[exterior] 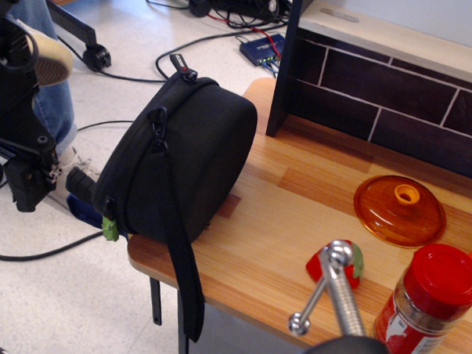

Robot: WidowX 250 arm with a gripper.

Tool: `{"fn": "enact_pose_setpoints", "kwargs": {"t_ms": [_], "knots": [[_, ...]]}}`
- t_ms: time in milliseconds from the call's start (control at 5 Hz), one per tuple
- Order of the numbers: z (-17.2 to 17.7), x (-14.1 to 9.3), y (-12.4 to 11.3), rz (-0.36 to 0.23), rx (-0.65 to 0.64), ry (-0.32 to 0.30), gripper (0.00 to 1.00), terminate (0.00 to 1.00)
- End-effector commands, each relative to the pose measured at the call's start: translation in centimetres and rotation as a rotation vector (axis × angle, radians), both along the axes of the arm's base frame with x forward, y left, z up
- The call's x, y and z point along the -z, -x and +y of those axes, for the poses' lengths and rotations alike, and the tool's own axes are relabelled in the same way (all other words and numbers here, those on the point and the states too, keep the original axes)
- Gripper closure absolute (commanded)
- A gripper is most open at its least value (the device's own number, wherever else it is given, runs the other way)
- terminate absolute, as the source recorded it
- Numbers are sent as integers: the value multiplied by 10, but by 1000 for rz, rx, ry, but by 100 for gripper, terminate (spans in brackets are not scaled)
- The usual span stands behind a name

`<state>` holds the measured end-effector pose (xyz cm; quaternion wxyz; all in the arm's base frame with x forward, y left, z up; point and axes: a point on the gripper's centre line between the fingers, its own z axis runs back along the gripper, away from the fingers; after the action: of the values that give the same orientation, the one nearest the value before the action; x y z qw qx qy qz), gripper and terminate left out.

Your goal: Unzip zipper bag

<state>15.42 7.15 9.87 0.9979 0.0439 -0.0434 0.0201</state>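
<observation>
The zipper bag (pixel 194 155) is a large black rounded case standing on its edge at the left end of the wooden table (pixel 281 226), partly overhanging it. Its zipper runs round the left rim, with pulls (pixel 156 130) near the top. A long black strap (pixel 181 261) hangs down over the table's front edge. A small green tag (pixel 110 228) sits at the bag's lower left. The black arm (pixel 18 136) stands at the far left. My gripper (pixel 79 184) is over the floor, to the left of the bag. Its jaws are visible against the floor.
An orange lid (pixel 399 209) lies at the right. A red-lidded jar (pixel 430 307), a red strawberry toy (pixel 338 264) and a metal rod with ball ends (pixel 329 287) stand at the front right. A dark tiled wall (pixel 381 89) backs the table. Cables and a person's leg (pixel 44 82) are on the floor side.
</observation>
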Motion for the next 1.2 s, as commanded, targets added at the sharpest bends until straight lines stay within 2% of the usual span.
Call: {"fn": "enact_pose_setpoints", "kwargs": {"t_ms": [0,200,600,1000], "knots": [[0,0,0,0,0,0,0,0],[-9,24,-4,-70,-41,-18,0,0],[-31,67,-15,-119,-89,-38,0,0],[-34,69,-29,-152,-91,-35,0,0]]}}
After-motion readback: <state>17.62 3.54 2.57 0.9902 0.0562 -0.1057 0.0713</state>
